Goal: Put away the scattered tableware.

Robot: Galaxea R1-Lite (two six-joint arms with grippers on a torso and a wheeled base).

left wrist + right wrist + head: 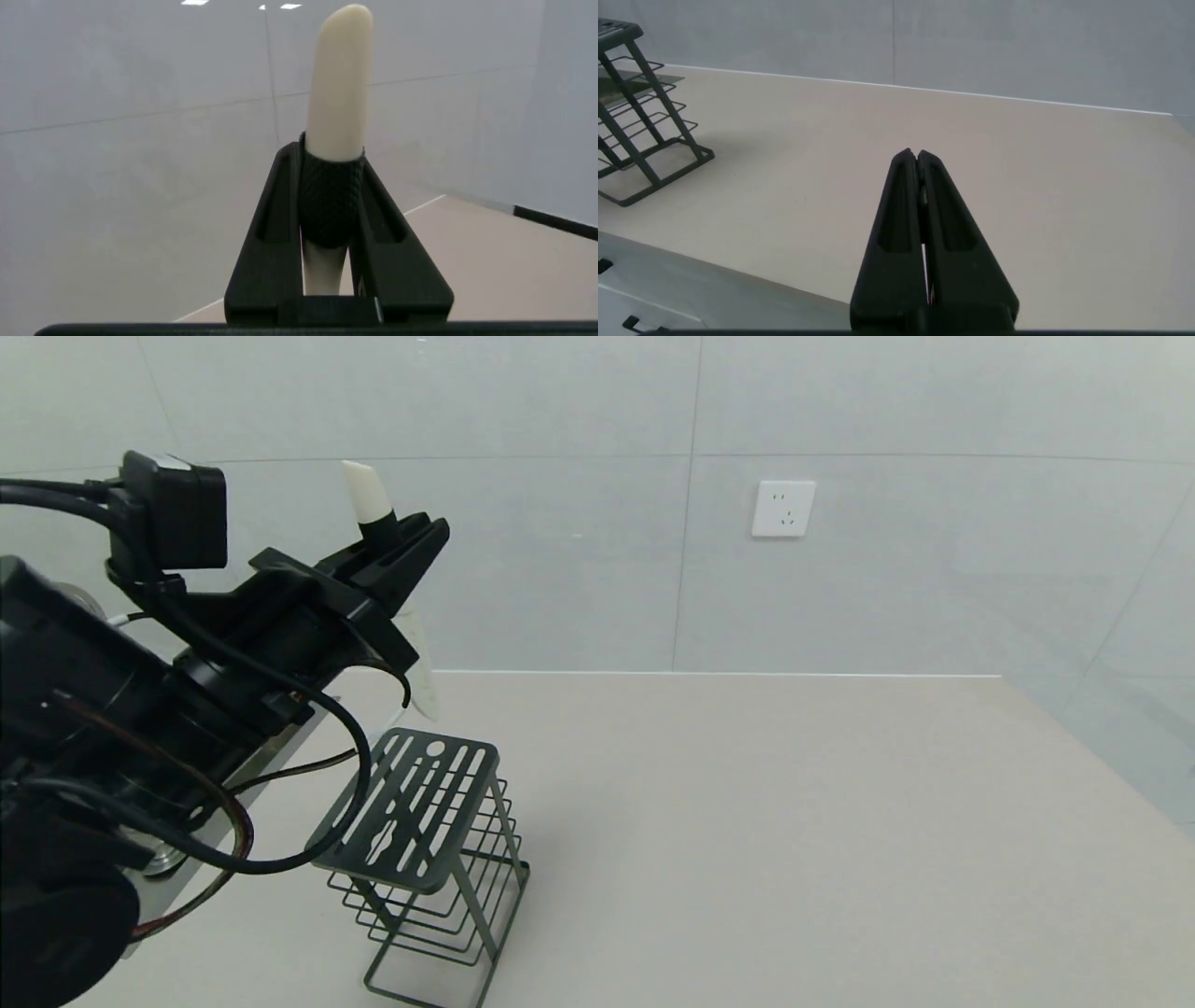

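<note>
My left gripper is raised over the left part of the counter, shut on a knife. The knife's cream handle points up past the fingers. Its black collar sits between them, and a pale blade hangs down beneath. In the left wrist view the same handle stands up out of the gripper. A dark wire rack with a slotted top plate stands on the counter just below and in front of the blade tip. My right gripper hovers above bare counter, shut with nothing in it, and the rack is off to one side.
The beige counter runs back to a grey tiled wall with a white socket. A metal-edged fixture lies under the left arm. The counter's front edge is close to the right gripper.
</note>
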